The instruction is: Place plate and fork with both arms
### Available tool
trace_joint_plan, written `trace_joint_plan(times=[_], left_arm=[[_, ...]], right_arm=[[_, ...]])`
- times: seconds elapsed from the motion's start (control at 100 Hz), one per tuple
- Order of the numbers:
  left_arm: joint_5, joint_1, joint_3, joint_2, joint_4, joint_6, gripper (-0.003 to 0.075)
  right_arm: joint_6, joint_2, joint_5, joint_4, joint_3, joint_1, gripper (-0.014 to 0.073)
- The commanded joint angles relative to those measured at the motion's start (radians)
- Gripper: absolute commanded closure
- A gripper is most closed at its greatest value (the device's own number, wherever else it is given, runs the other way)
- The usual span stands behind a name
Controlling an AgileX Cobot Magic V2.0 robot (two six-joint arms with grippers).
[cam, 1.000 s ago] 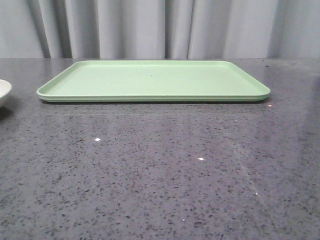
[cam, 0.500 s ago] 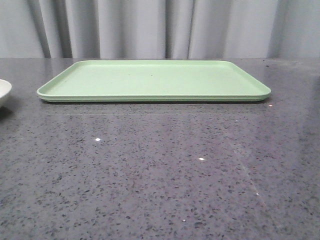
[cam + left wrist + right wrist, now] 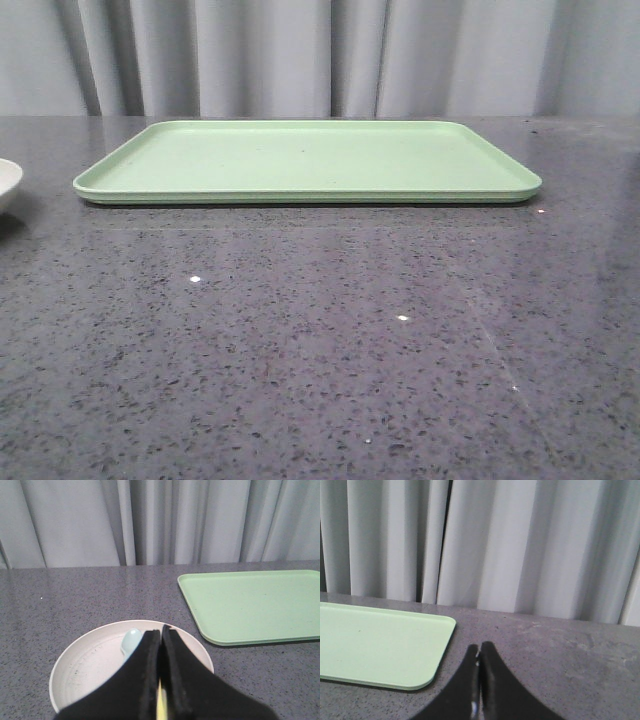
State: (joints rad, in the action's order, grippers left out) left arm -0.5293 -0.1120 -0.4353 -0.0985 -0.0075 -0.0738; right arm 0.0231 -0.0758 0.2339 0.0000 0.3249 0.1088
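While nothing has shifted lately, the left fingers (image 3: pixel 161 680) hover pressed together above the plate (image 3: pixel 90 665), a yellow sliver, probably the fork (image 3: pixel 161 707), between them; the right fingers (image 3: pixel 479 680) are closed, empty.

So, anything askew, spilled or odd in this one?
Nothing spilled or damaged. The tray lies flat and bare. The plate, left of it, holds a pale blue utensil; a yellow sliver shows between the left gripper's fingers.
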Motion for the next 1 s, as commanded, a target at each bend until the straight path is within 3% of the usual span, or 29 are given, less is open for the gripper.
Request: trace_joint_plan(times=[0.0,0.27,0.43,0.99], left_arm=[[-0.064,-0.007,-0.147,-0.084,-0.011,-0.011,0.0741],[-0.369,-0.007,-0.504,-0.318,-0.057,-0.011,0.0741],[-0.524,-0.007,-0.608,-0.421,-0.064,-0.011,0.0741],[-0.549,-0.007,-0.606,-0.475,-0.064,-0.011,0.074]], right_arm=[[0.003,-0.086,0.081,0.009,0.145,-0.008,0.0713],[0.003,-0.315,0.447,0.015,0.456,-0.008,0.0713],[0.003,-0.42,0.605,0.066,0.556,-0.008,0.0713],[0.003,-0.478,0.615,0.103,0.567,-0.008,0.0683]])
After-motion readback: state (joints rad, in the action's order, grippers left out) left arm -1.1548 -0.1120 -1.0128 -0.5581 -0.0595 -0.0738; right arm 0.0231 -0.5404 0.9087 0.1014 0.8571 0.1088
